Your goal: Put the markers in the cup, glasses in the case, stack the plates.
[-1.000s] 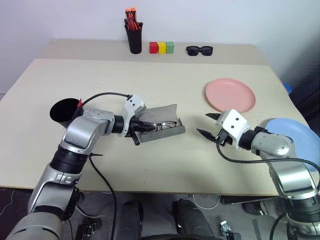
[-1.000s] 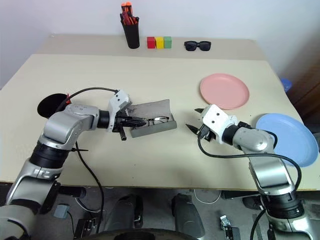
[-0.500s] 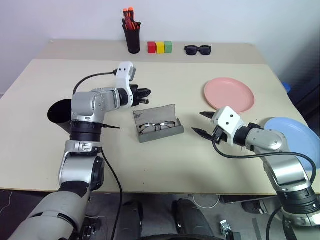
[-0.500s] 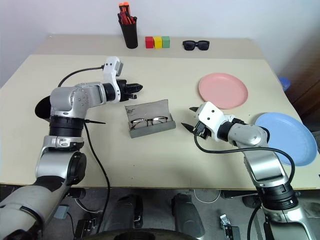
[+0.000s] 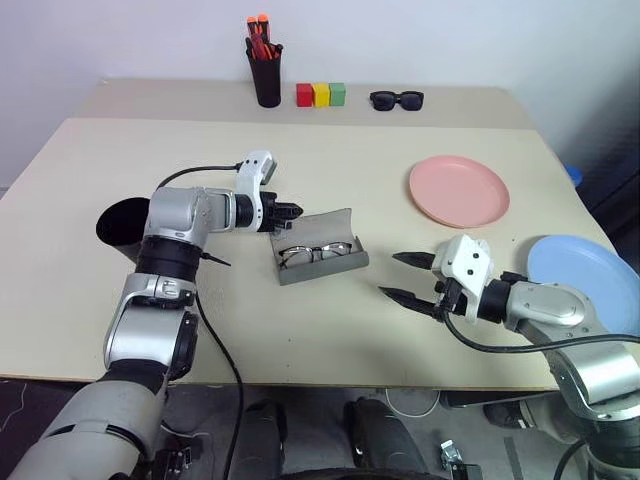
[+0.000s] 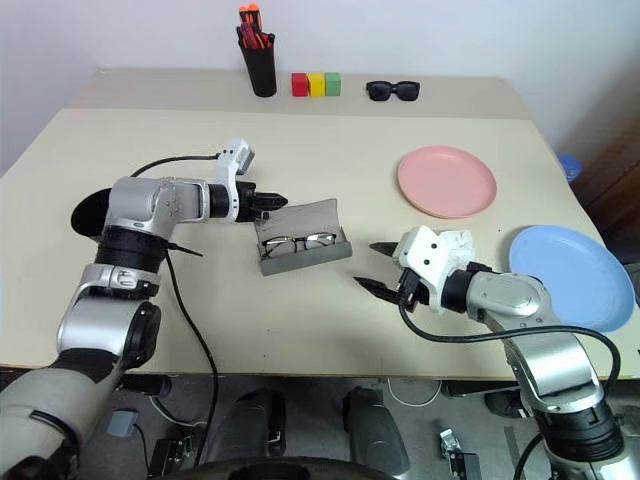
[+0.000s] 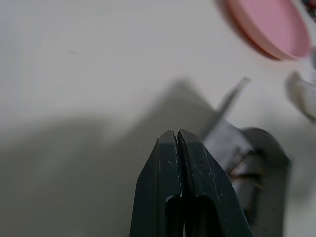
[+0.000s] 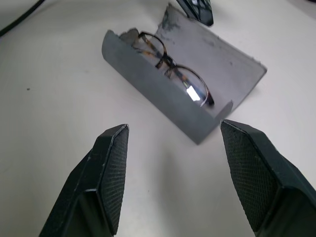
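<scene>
Your left pincer [image 5: 296,211] is closed with nothing between its fingers, its tips hovering just behind the raised lid of the case [image 5: 318,250]. The case lies open on the surface [image 5: 330,150], and the glasses [image 5: 317,251] rest inside its tray, lenses up. Your right pincer [image 5: 410,277] stands open and empty, fingers spread, pointing toward the case from its other side, a short gap away. The pink plate [image 5: 459,189] lies beyond the right pincer, further back on the surface, and the blue plate [image 5: 585,282] sits to that pincer's outer side at the surface's edge; the two plates are apart, not stacked. The cup [image 5: 122,222] stands behind the left arm, on its outer side.
</scene>
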Robot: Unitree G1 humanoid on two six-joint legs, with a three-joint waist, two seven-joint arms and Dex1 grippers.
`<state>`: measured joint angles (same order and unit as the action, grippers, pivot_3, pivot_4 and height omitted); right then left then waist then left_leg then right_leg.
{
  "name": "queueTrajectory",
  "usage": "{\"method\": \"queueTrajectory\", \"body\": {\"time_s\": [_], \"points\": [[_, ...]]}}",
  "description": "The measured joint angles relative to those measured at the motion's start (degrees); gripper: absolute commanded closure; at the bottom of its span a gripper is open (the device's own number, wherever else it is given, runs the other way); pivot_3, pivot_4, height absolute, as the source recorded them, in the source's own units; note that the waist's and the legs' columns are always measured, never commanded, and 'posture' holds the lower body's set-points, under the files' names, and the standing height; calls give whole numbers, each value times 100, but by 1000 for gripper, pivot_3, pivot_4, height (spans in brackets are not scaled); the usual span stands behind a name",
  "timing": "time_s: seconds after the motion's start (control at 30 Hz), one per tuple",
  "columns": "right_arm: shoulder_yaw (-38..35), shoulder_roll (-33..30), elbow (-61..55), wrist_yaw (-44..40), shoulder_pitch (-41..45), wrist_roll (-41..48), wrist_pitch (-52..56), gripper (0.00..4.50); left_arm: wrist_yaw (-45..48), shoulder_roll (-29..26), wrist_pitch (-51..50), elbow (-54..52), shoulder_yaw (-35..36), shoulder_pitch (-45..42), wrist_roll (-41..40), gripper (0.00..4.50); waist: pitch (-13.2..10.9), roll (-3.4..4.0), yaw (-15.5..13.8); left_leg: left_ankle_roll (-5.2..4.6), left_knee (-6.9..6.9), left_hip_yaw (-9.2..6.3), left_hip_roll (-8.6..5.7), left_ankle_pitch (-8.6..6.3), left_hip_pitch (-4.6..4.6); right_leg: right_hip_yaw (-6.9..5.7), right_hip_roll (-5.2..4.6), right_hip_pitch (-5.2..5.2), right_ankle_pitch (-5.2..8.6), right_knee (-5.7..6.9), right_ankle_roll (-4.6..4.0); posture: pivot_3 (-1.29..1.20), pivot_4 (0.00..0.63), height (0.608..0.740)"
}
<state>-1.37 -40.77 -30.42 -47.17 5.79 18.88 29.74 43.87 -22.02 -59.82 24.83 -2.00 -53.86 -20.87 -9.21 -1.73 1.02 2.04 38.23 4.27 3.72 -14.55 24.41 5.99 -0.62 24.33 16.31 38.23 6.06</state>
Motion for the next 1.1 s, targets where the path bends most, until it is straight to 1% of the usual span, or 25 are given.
{"method": "queueTrajectory", "body": {"time_s": [0.23,0.3,0.4,0.5,0.63,0.7,0.77,0.9,0.93,1.1], "points": [[-13,-3,2,84,31,43,-21,1503,473,-367,-118,-1281,-252,616,-240,4481,0,0,-26,0,2,1,0,0,1,1,-2,-1,0,-1,0,0,150,725],[-8,-6,54,105,83,34,-36,1503,643,-524,-80,-1799,-430,848,-292,4481,1,0,-26,0,1,0,0,0,1,1,-2,-1,0,-1,0,0,150,725],[17,-6,152,126,176,11,-89,1503,824,-762,35,-2302,-756,1158,-289,4481,2,3,-25,0,2,0,0,0,-1,1,-2,-2,0,0,-1,0,150,725],[25,-8,277,146,191,-22,-141,1503,928,-948,140,-2601,-1039,1390,-259,4481,2,2,-25,0,2,0,0,0,-1,1,-2,-2,0,0,-1,0,150,725],[67,0,450,219,362,-106,-174,1503,1001,-1142,415,-2874,-1245,1537,-161,4481,2,3,-25,0,3,1,0,0,-1,1,-2,-2,1,-1,-2,0,150,725],[70,11,569,307,511,-180,-178,1503,1000,-1151,577,-2942,-1292,1585,-88,4481,2,2,-26,0,3,1,0,0,-1,2,-2,-2,1,-1,-2,0,150,725],[94,11,745,434,724,-315,-169,1503,985,-1139,974,-2959,-1282,1723,-26,4481,2,3,-26,0,3,2,0,0,-1,2,-3,-2,1,-1,-2,0,150,725],[291,-66,1488,826,1216,-983,-168,1503,948,-1111,2040,-3206,-1179,2205,136,4481,2,3,-12,0,2,5,2,0,-1,4,-3,1,1,-1,-3,0,150,725],[377,-64,1737,915,1379,-1145,-161,1503,897,-1084,2357,-3264,-1107,2342,175,4481,2,3,-10,0,2,7,2,0,-2,5,-4,1,1,-1,-3,0,150,725],[893,-46,2841,1184,2097,-1909,-319,1503,571,-736,3252,-3422,-581,2750,160,4481,1,4,-16,-1,3,11,2,0,-1,7,-4,2,0,-1,-3,0,150,725]]}}
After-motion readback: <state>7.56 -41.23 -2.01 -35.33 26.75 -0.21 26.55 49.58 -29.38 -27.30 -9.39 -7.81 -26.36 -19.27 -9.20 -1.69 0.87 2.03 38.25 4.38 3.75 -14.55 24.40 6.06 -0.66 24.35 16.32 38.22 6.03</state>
